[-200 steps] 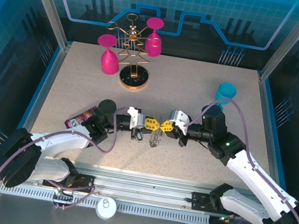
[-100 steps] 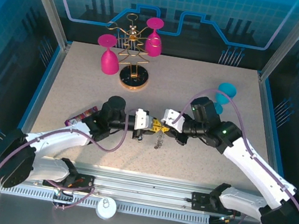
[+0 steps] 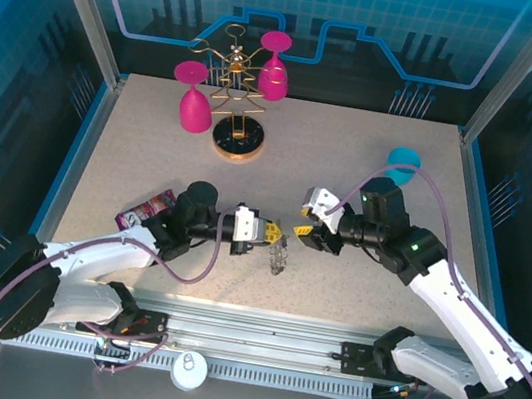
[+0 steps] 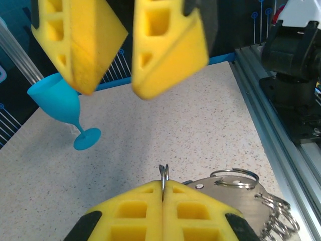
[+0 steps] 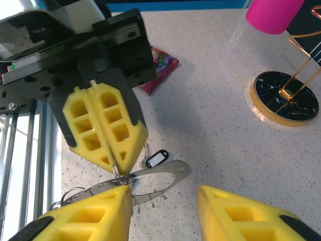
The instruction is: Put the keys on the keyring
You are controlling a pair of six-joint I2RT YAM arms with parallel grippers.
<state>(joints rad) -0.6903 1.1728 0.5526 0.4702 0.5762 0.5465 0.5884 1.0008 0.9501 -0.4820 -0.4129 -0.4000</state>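
Left gripper (image 4: 163, 197): fingers clamped shut on keyring (image 5: 170, 171) edge, likely presenting it for threading. Right gripper (image 5: 163, 201), at its 3 o'clock: fingers parted, empty. Oval-headed key (image 5: 156, 158) just beside keyring.

I saw bright yellow pads on the left pincer (image 3: 267, 230) and on the right pincer (image 3: 299, 228). The desk (image 3: 371, 176) was beige with fine dark speckles. The keyring (image 5: 173, 170) looked grey-silver, and one key (image 5: 155, 158) had a dark-rimmed head with a pale centre. The hanging glass (image 3: 273, 77) and the lower glass (image 3: 195, 107) were magenta, and the far glass (image 3: 402, 162) was turquoise. The rack (image 3: 236, 78) was gold on a black base.
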